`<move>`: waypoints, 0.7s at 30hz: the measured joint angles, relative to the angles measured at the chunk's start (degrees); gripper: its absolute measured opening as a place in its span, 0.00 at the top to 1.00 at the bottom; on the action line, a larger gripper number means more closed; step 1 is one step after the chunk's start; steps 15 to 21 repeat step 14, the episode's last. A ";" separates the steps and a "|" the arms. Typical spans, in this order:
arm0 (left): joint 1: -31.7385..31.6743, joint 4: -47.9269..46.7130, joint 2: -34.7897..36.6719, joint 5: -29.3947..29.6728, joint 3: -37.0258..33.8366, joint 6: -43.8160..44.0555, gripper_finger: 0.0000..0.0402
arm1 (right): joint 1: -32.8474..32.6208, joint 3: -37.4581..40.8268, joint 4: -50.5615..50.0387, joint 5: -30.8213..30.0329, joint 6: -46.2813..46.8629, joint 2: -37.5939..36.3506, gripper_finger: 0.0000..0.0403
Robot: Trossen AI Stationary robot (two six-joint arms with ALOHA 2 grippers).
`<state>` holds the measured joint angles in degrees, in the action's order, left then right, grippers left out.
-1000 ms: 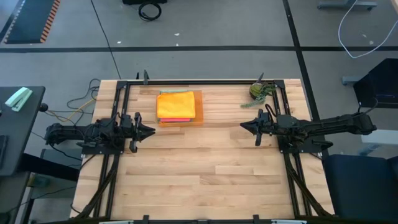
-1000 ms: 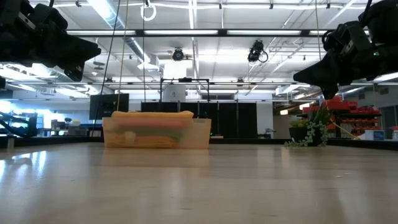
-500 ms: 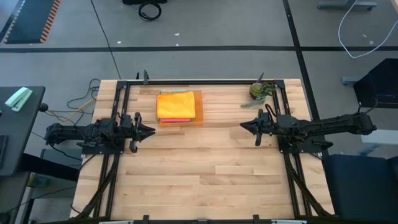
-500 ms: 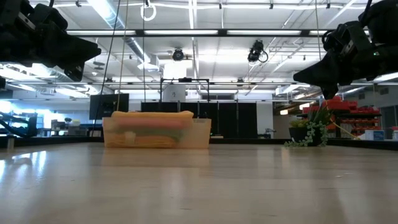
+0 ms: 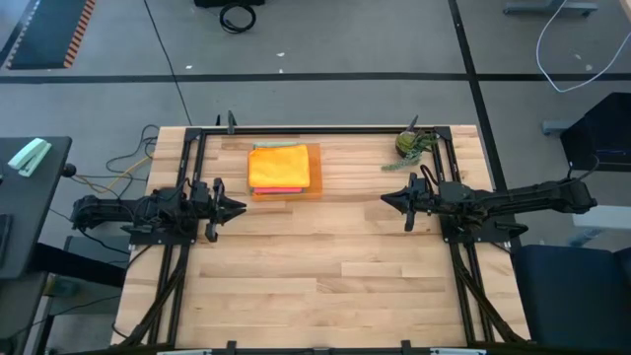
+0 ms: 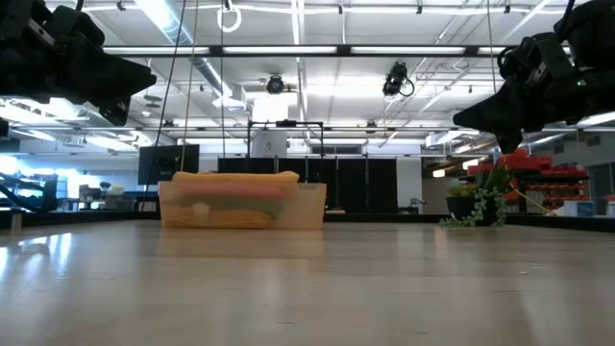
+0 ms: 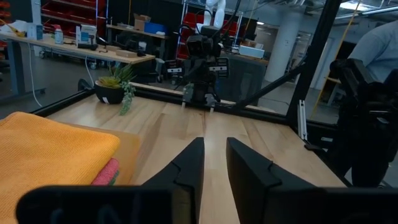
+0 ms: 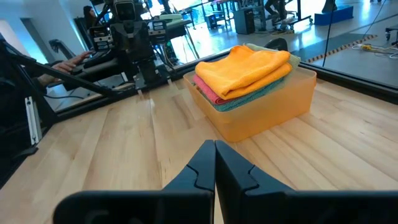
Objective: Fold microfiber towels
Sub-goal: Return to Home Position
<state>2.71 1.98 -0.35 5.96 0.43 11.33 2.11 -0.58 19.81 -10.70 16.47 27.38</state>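
1 wooden table is seen whole only from above; in the low view its near surface is blurred. 2 dark arms are held level over it, the left arm at the left edge and the right arm at the right edge, both cut off in the low view. 1 translucent orange tray is set at the far side, nearer the left arm, and the microfiber towels are stacked folded inside it, rising above its rim. 3 layers can be counted in the right wrist view: an orange towel on top, a pink towel under it, a teal towel below. A sage-green edge shows at the far side, and anything deeper is blurred by the tray wall. 1 potted plant is stood at the far right corner. The left gripper is held in the air, fingers slightly parted with nothing between them; the right gripper is closed on nothing, facing it, well apart
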 joint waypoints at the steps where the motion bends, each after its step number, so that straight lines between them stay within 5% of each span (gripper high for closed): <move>1: -0.01 0.00 -0.01 -0.01 0.00 0.00 0.81 | 0.00 0.00 0.00 0.00 0.00 0.00 0.98; 21: 0.00 0.00 0.00 -0.01 0.00 -0.04 0.81 | 0.00 0.00 0.01 0.00 0.00 0.01 0.98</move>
